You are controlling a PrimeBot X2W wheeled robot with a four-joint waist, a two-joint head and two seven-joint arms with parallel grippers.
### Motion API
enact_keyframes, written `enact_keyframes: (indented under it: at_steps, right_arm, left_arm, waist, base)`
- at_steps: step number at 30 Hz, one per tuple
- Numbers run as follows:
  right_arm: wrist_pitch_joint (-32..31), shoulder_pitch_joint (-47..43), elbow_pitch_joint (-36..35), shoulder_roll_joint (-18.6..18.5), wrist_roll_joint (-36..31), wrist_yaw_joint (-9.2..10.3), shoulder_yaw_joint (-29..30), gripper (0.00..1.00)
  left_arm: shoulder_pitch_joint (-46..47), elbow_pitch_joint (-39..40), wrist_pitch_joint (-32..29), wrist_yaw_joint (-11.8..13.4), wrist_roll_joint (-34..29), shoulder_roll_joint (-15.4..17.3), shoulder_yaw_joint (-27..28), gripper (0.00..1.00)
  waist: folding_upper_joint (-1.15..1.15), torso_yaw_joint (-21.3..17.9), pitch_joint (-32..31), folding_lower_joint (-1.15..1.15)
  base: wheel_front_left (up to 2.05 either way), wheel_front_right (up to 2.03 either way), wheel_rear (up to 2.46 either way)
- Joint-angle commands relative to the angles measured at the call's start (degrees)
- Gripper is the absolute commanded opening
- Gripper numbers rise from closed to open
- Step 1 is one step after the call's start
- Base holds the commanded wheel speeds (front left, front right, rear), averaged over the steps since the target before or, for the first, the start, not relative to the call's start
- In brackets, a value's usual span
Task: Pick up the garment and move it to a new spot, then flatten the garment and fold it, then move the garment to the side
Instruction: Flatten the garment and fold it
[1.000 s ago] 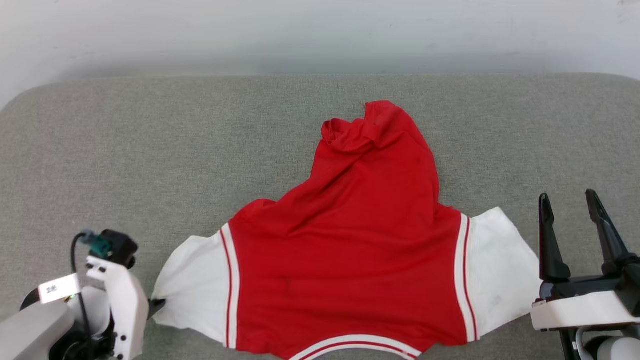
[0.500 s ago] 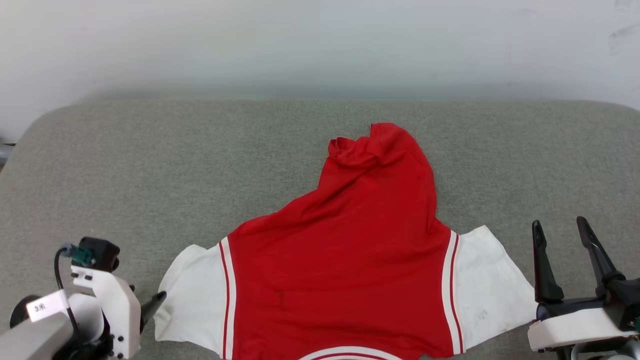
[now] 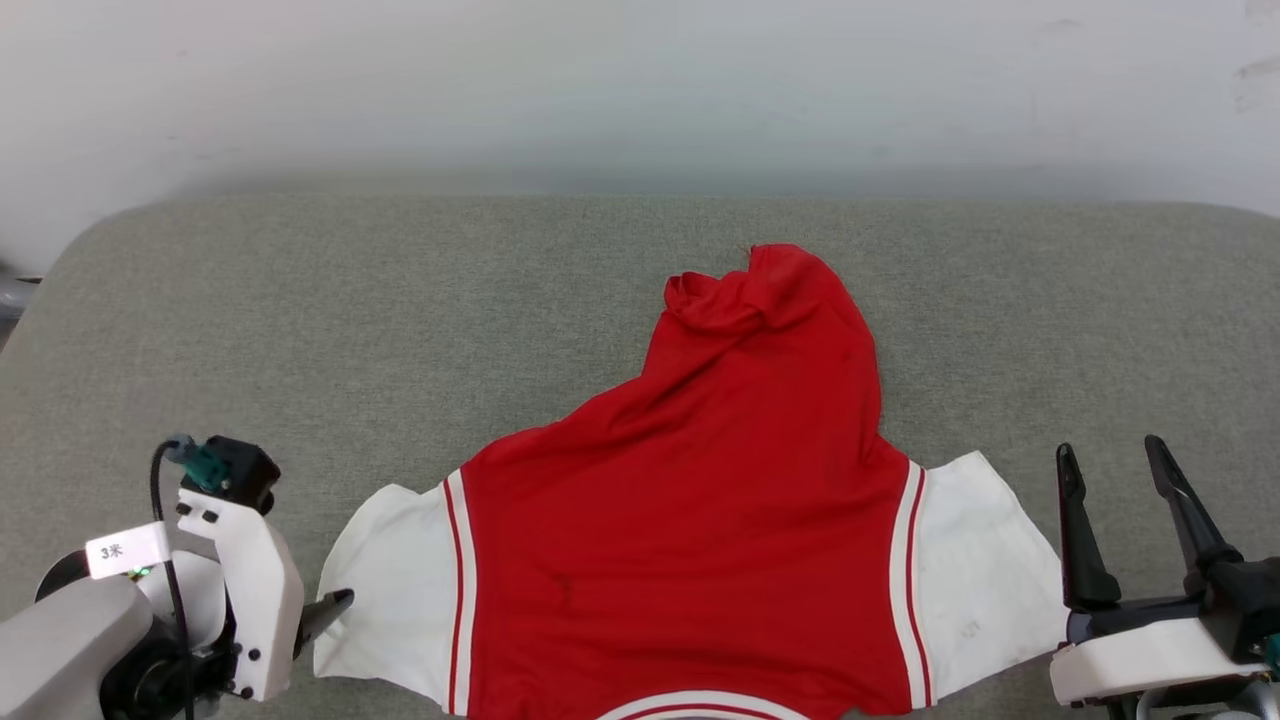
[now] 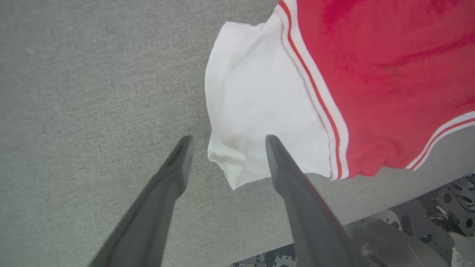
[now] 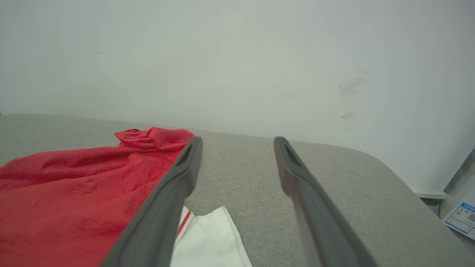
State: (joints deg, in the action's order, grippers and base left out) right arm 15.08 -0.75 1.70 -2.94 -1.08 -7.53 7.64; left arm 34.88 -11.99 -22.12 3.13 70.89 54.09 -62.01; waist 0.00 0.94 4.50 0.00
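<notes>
Grey woven upholstery across a broad padded surface (image 3: pixel 300 330), rounded at the far corners, backed by a pale, scuffed wall (image 3: pixel 600 90). Spread on the near half: the garment (image 3: pixel 700 520), red body mostly flat, white sleeves out to either side, far end bunched into a rumpled peak (image 3: pixel 720 290). Not yet flattened, by the look of it, and not folded. Neckline close to the front edge in the left wrist view, so likely to slip over with any pull toward the robot. Risk too of dragging the whole shirt rather than smoothing it, and of fresh wrinkles from a one-sided tug. Right claw (image 3: pixel 1107 447) wide and empty, just beside the right sleeve (image 3: pixel 985 560), fingers toward the wall. Left claw (image 4: pixel 229 138) likewise wide, holding nothing, with the curled corner of the left sleeve (image 4: pixel 252 111) between its fingers in the wrist view; contact impossible to judge. Easy to pinch one layer only, or upholstery along with it.
</notes>
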Motion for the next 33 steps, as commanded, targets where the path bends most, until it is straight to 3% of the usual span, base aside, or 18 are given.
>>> enact_keyframes:
  at_steps: [1,9,15,16,17,18,26,31,33]
  right_arm:
    - [0.1,0.7,-0.1,0.1,0.1,0.08,0.0,1.00]
    - [0.1,2.1,-0.3,0.1,-0.1,0.08,0.0,1.00]
    - [0.1,2.5,0.0,0.1,-0.3,0.08,0.2,1.00]
    - [0.1,2.4,0.1,0.1,-0.4,0.08,0.4,1.00]
    - [0.1,2.3,0.1,0.1,-0.4,0.08,0.5,1.00]
    - [0.1,2.2,0.2,0.1,-0.5,0.08,0.7,1.00]
    - [0.1,2.5,0.7,-2.2,-1.5,0.08,-0.5,1.00]
    - [-2.0,4.3,2.9,-8.9,-0.1,0.08,-4.0,1.00]
    - [-7.8,5.7,3.4,-14.4,3.1,0.08,-8.1,1.00]
  left_arm:
    - [0.4,-0.5,-1.4,0.3,-0.7,-0.3,-1.1,1.00]
    - [-2.0,-5.7,-3.7,-0.3,-1.7,-2.0,-4.1,1.00]
    - [-5.7,-13.9,-2.9,-2.6,-1.7,-6.0,-6.8,1.00]
    - [-5.9,-14.6,-2.7,-3.1,-1.6,-6.5,-7.0,0.93]
    - [-5.8,-15.1,-2.3,-3.5,-1.9,-6.9,-7.0,0.19]
    - [-5.7,-15.6,-2.1,-3.8,-2.1,-7.3,-7.1,0.00]
    - [-4.4,-15.4,4.2,-4.7,-2.0,-7.1,-4.1,0.00]
    - [-4.6,-12.0,9.8,-3.7,-2.4,-4.6,-1.6,0.00]
    - [-5.1,-8.8,12.3,-2.4,-2.8,-3.3,-0.7,0.00]
  waist:
    - [0.00,-0.5,0.5,0.00]
    - [0.00,-2.3,2.8,0.00]
    - [0.00,-3.2,3.6,0.00]
    - [0.00,-3.1,3.5,0.00]
    - [0.00,-3.0,3.4,0.00]
    - [0.00,-2.8,3.1,0.00]
    - [0.00,-2.0,0.6,0.00]
    - [0.00,-1.6,-0.8,0.00]
    - [0.00,-1.3,-1.2,0.00]
  base:
    - [0.00,0.00,0.00]
    - [0.00,0.00,0.00]
    - [0.00,0.00,0.00]
    - [0.00,0.00,0.00]
    - [0.00,0.00,0.00]
    - [0.00,0.00,0.00]
    - [0.00,0.00,0.00]
    - [0.00,0.00,0.00]
    - [0.00,0.00,0.00]
